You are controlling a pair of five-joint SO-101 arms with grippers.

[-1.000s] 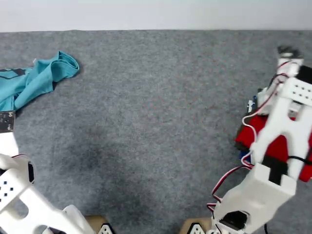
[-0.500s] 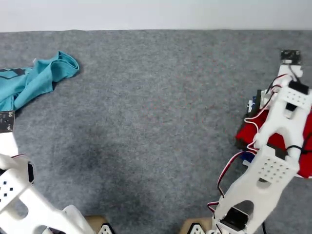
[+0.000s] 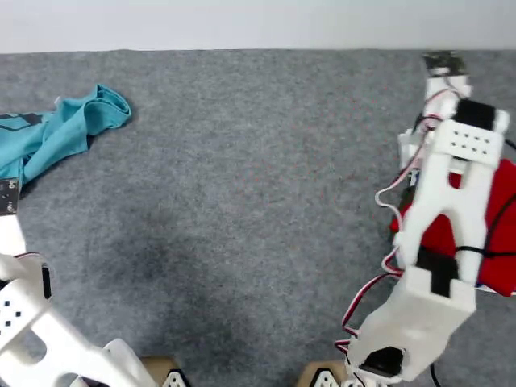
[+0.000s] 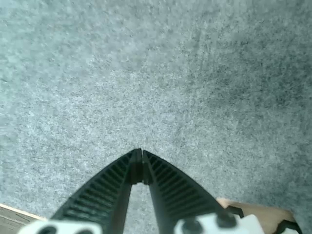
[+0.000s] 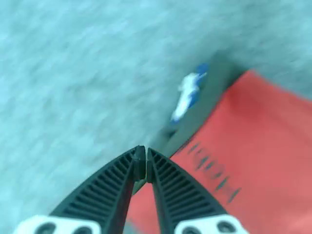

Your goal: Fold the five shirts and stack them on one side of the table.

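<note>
Top of stack: folded red cloth shirt. Right end effector is pinched shut, empty, at the stack's edge. Left end effector is closed on nothing over grey carpeted bench, well apart from stack.

Risk: right end effector snags the red layer and skews the stack.

Count: one crumpled teal shirt, far across from stack. The stack shows red, dark and blue-white layers, total unclear.

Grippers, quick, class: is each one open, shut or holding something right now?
The black-fingered left gripper: shut, empty, over the grey felt table.
The right gripper: shut, empty, by the folded red shirt.
</note>
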